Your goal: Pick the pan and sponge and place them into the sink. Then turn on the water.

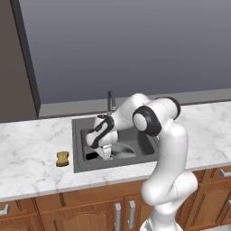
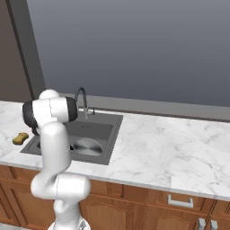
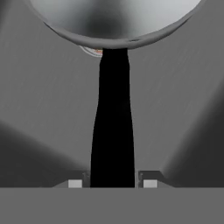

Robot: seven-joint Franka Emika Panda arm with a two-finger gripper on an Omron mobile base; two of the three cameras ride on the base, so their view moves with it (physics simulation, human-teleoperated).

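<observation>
Lying in the sink (image 1: pixel 79 135), the pan's (image 3: pixel 114 17) black handle (image 3: pixel 113 131) sits between slightly spread jaws.

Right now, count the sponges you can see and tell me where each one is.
1: a small yellow-ochre block sponge lies on the white marble counter, apart from the dark grey recessed sink's left rim. The arm may hide others.

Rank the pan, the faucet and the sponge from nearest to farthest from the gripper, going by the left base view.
1. Pan: in the sink, its black handle right at the gripper.
2. Faucet: behind the basin, up by the back wall.
3. Sponge: out on the marble counter, left of the sink's rim.
</observation>
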